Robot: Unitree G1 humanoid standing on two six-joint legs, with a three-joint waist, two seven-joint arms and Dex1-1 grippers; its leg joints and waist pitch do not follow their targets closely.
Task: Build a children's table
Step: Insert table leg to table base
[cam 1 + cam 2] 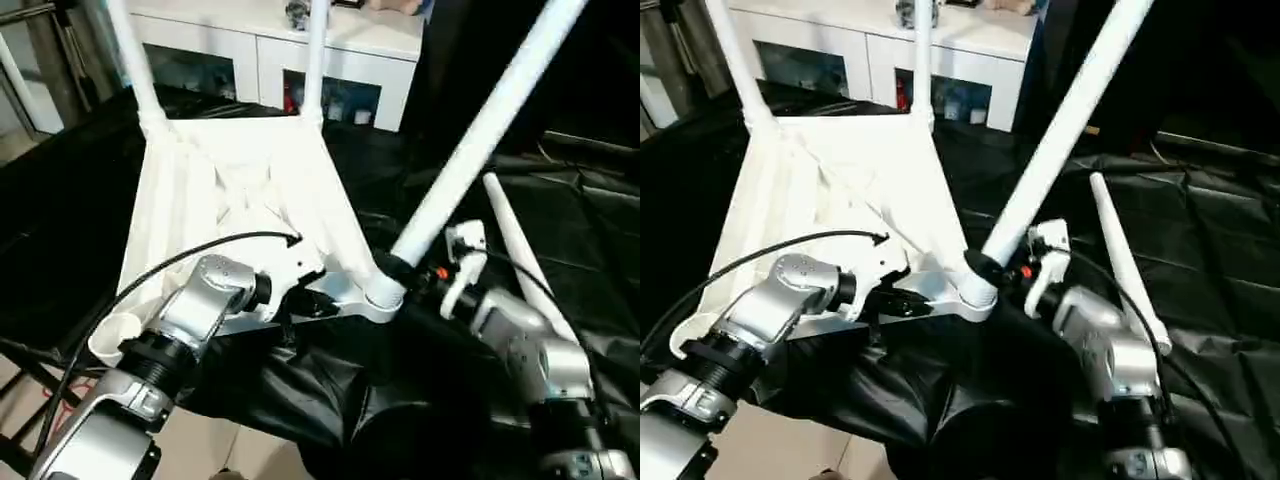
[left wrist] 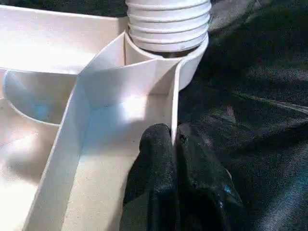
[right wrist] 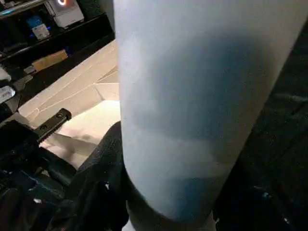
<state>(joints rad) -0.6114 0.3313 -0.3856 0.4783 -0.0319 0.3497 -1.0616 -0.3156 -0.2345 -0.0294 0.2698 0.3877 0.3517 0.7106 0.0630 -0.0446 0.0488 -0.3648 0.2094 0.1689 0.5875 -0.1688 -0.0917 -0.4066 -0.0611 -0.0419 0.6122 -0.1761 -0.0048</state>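
Note:
The white tabletop [image 1: 240,190] lies ribbed side up on the black-draped work table. Two white legs [image 1: 135,70] [image 1: 317,60] stand in its far corner sockets. A third leg [image 1: 480,140] leans up and to the right out of the near right socket [image 1: 385,295]; its threaded end [image 2: 168,21] sits in that socket. My right gripper [image 1: 400,272] is shut on this leg just above the socket, a black finger [image 3: 103,163] pressed against the tube [image 3: 192,96]. My left gripper [image 2: 173,137] is shut on the tabletop's thin rim wall [image 2: 175,96] beside that socket. Another leg [image 1: 520,255] lies loose on the cloth at the right.
The near left socket [image 1: 115,335] overhangs the work table's front edge, with floor [image 1: 200,440] below. A black cable [image 1: 150,275] loops over my left forearm. A white cabinet [image 1: 280,50] stands behind the table. Black cloth [image 1: 590,220] covers the right side.

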